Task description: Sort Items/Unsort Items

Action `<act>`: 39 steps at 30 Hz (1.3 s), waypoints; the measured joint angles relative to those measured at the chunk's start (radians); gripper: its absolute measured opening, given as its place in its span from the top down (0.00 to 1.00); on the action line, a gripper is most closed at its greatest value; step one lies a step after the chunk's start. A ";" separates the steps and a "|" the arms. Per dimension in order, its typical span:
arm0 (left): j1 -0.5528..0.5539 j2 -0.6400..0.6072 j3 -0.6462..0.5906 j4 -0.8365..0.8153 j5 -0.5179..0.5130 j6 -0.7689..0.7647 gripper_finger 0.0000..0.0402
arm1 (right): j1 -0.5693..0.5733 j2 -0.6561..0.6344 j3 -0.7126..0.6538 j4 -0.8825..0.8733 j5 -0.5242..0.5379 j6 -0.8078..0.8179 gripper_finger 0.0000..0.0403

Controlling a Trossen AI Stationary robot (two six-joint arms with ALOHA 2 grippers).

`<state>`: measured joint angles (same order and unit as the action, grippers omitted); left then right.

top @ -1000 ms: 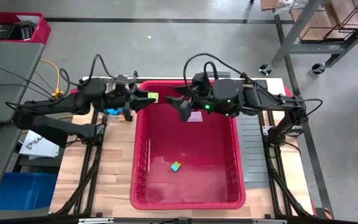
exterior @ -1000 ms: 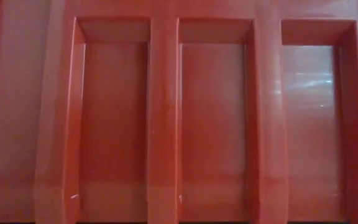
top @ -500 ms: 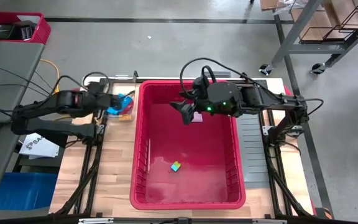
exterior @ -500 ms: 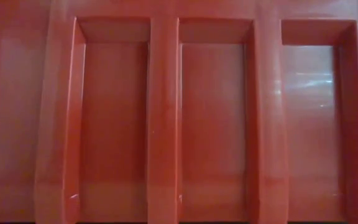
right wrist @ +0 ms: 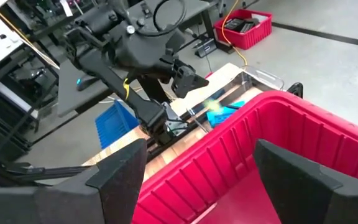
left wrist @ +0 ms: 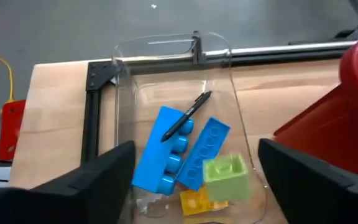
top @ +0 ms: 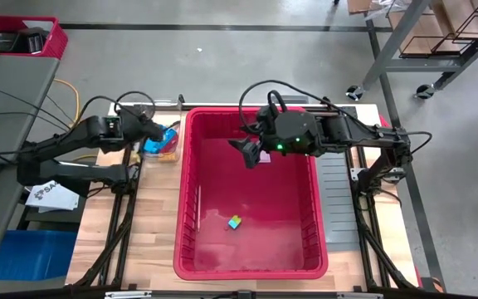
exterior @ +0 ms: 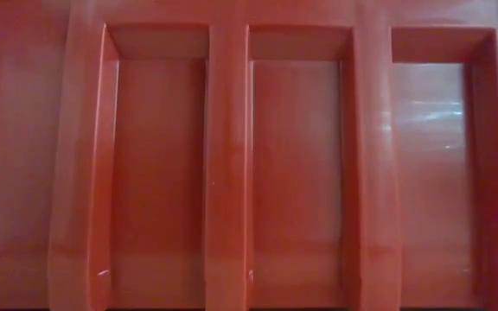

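Observation:
A clear container (left wrist: 166, 46) at the table's far left holds two blue bricks (left wrist: 166, 149), a green block (left wrist: 227, 175), a yellow piece (left wrist: 197, 200) and a thin dark pen (left wrist: 188, 115) lying across the bricks. My left gripper (left wrist: 196, 149) hovers open above it, tipped downward, also seen from overhead (top: 152, 133). The big red bin (top: 251, 266) holds a small blue, yellow and green piece (top: 235, 222) on its floor. A pink piece (top: 264, 156) lies near its far wall. My right gripper (top: 251, 154) hangs open over the bin's far part.
The low view is filled by the red bin's ribbed wall (exterior: 232, 173). The bin takes up the table's middle; bare wood (top: 152, 241) lies to its left and a grey strip (top: 334, 191) to its right. The right wrist view shows the left arm (right wrist: 135, 43) beyond the bin's rim.
My left gripper, which held a green-yellow piece over the bin's far left rim, has drawn back toward the table's left edge, sunk and tipped down over the clear container. It has let the piece go. My right gripper has tipped down slightly.

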<state>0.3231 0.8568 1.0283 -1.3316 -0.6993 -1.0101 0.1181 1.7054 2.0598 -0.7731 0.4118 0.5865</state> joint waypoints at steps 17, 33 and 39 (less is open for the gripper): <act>-0.041 -0.028 0.000 0.094 0.165 0.159 0.09 | 0.050 0.090 0.000 -0.490 -0.318 0.094 0.28; -0.083 -0.062 0.000 0.125 0.167 0.226 0.09 | 0.168 0.574 -0.002 -0.400 -0.493 -0.615 0.28; -0.083 -0.062 0.000 0.125 0.167 0.238 0.09 | 0.196 0.648 -0.001 -0.323 -0.339 -0.792 0.28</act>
<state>0.2401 0.7952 1.0283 -1.2069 -0.5327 -0.7723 0.3144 2.3530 2.0586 -1.0963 0.0730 -0.2055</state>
